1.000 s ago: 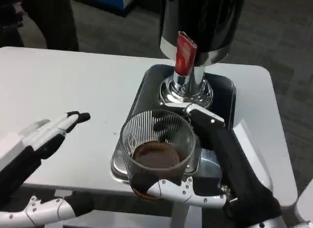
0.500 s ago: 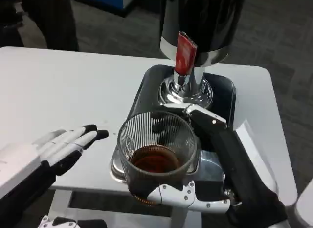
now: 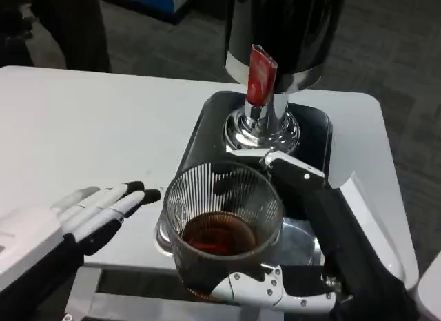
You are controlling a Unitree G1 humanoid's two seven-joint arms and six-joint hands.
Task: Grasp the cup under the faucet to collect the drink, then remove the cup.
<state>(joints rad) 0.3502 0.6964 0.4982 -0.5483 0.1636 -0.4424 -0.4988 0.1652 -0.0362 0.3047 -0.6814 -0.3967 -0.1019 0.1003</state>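
The right hand (image 3: 303, 266) holds the cup (image 3: 222, 228) (drink inside) and has pulled it nearer, away from the faucet (image 3: 260, 76). The left hand (image 3: 89, 214) waits open.

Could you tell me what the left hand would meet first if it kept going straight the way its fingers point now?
Probably the ribbed glass cup that the right hand holds: the left hand points right toward it. Depth is unclear, so it might pass in front.

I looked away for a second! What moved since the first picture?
The right hand, holding the ribbed glass cup of brown drink, drew it nearer the camera, away from the faucet. The left hand, open, slid right toward the cup. The dispenser and its tray stayed put.
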